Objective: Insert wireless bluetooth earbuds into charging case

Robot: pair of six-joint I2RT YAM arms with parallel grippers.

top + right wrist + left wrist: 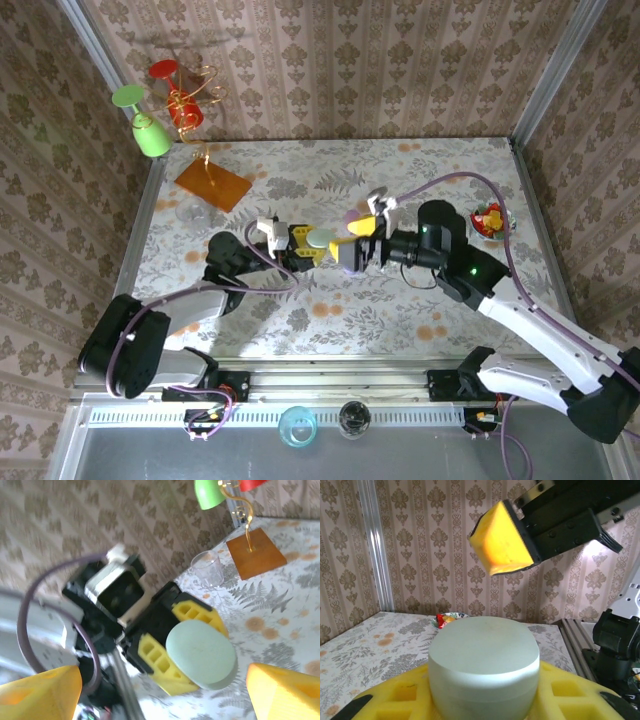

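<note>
We find the left gripper (312,243) pinching the closed case (201,653) at frame centre; right gripper (355,238) jaws spread, empty. Earbuds: whereabouts untellable. Risk: crowded fingers knock the case loose.

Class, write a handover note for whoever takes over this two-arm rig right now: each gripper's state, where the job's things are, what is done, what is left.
The left gripper: fingers shut on the pale green charging case, held up off the table.
The right gripper: fingers open, facing the case, holding nothing.
The case looks closed; whether earbuds are inside cannot be told.
Done: case picked up. Left, probably: open it, seat the earbuds, close it.
</note>
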